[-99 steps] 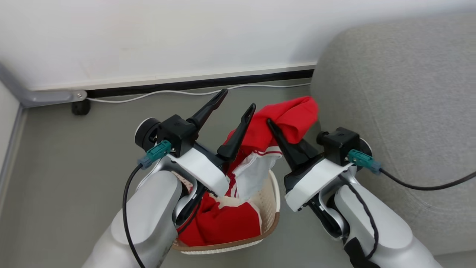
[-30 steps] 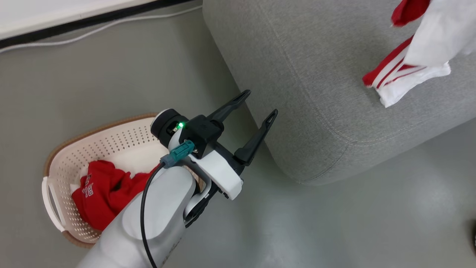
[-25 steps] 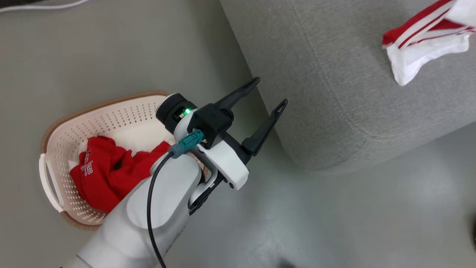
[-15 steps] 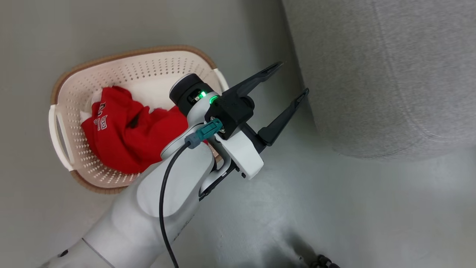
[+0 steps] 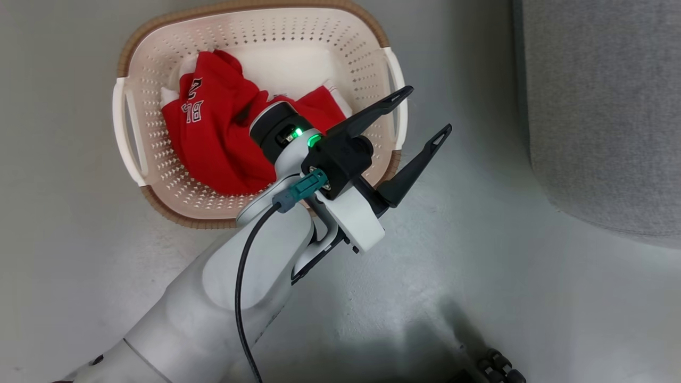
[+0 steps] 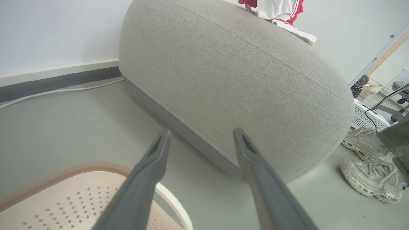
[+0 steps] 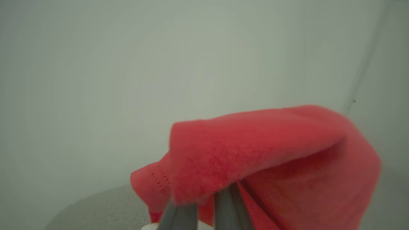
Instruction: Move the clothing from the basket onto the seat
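My right gripper (image 7: 204, 210) clamped on red garment (image 7: 262, 150), over sofa (image 5: 601, 106), frame right. My left gripper (image 5: 427, 110) jaws apart, empty, at rim of basket (image 5: 159, 37), upper left; lettered shirt (image 5: 213, 138) inside. I should lower garment onto cushion middle before opening, away from edge.

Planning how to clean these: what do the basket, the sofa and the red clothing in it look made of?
The basket: likely moulded plastic, matte cream, regular holes. The sofa: grey woven upholstery, visible weave, stitched seam. The clothing: soft fabric, perhaps cotton knit; it crumples loosely.

The red clothing (image 5: 213, 143) bears partial lettering "BL".
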Tool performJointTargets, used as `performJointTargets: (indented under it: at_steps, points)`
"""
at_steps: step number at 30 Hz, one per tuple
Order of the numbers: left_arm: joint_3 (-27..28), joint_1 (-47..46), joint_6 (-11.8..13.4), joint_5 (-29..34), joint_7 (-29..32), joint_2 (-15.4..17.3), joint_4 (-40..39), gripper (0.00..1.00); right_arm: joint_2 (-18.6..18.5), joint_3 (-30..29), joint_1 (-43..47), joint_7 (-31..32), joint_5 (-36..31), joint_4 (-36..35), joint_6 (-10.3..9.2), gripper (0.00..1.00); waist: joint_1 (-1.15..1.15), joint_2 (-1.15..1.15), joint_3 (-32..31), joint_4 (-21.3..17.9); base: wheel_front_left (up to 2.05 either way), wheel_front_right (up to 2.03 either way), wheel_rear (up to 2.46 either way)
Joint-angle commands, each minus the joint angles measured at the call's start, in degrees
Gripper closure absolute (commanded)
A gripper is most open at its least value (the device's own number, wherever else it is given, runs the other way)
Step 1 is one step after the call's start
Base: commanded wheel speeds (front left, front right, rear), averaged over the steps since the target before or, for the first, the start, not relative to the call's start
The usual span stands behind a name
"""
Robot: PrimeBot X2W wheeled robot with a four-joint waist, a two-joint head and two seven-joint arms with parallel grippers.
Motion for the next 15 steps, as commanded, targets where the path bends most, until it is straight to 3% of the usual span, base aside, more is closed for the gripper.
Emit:
performJointTargets:
  at_steps: [1,15]
  points:
    - [1.29,-0.74,-0.05,0.84,-0.28,-0.38,-1.6,0.0,0.08,1.11,1.08,-0.33,1.4,0.22,0.22,1.0,0.0,0.0,0.63,0.79,0.0,0.0,0.0]
    - [2.83,1.53,-0.05,0.57,-0.28,-1.09,-2.21,0.0,5.58,13.85,17.5,-0.33,15.25,1.03,0.22,1.0,0.0,0.0,-3.72,1.44,0.0,0.0,0.0]
